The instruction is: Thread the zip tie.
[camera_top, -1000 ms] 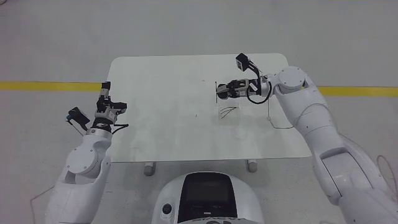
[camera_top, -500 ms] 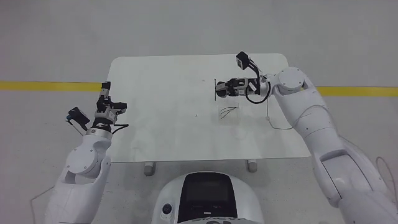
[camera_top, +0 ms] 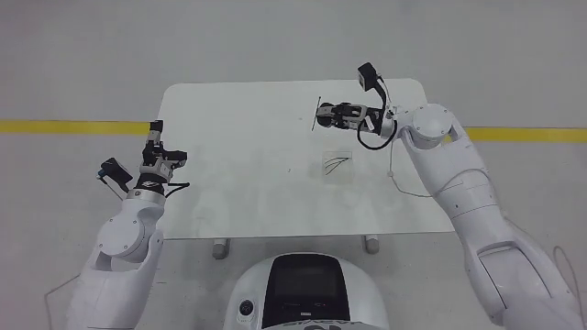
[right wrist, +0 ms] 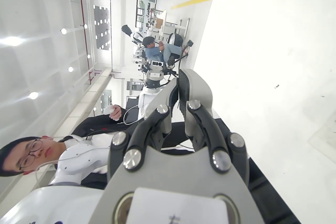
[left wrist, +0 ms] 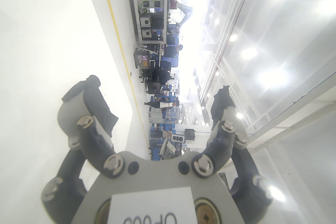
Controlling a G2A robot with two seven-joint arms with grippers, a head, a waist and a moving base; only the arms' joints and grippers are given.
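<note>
Gripping the zip tie (camera_top: 318, 104) firmly, the right claw (camera_top: 322, 115) should present its tail squarely to the released left claw (left wrist: 157, 87).

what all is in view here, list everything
thin black plastic zip tie: one, black, pinched in the right gripper above the table's far right part
loose thin dark strands: count cannot be told, dark, lying on the table near the held tie, possibly more ties
white rectangular table: one, white, in front of the robot
floor lines: two, yellow, on the floor, one passing under the table, one farther off
right gripper: one, grey and black, shut on the tie
left gripper: one, grey and black, open, holding nothing, at the table's left edge
</note>
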